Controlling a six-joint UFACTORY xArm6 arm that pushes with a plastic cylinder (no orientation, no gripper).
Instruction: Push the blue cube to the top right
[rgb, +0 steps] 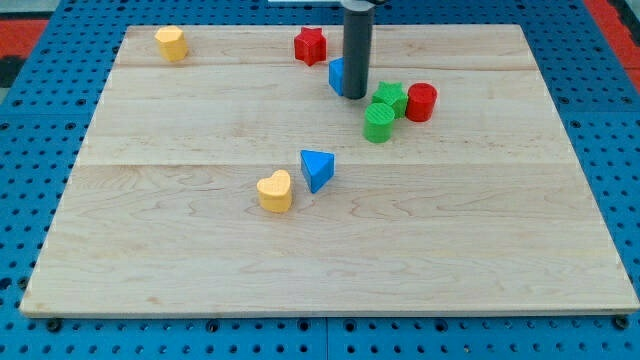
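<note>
The blue cube (338, 75) sits near the view's top centre, partly hidden behind the dark rod. My tip (356, 96) rests on the board at the cube's right side, touching or nearly touching it. A red star block (310, 45) lies just up and left of the cube. A green star block (390, 97), a green cylinder (379, 123) and a red cylinder (421, 102) cluster just right of my tip.
A blue triangular block (317, 169) and a yellow heart block (275, 190) lie near the board's middle. A yellow hexagon block (171, 43) sits at the top left. The wooden board (480, 250) lies on a blue pegboard.
</note>
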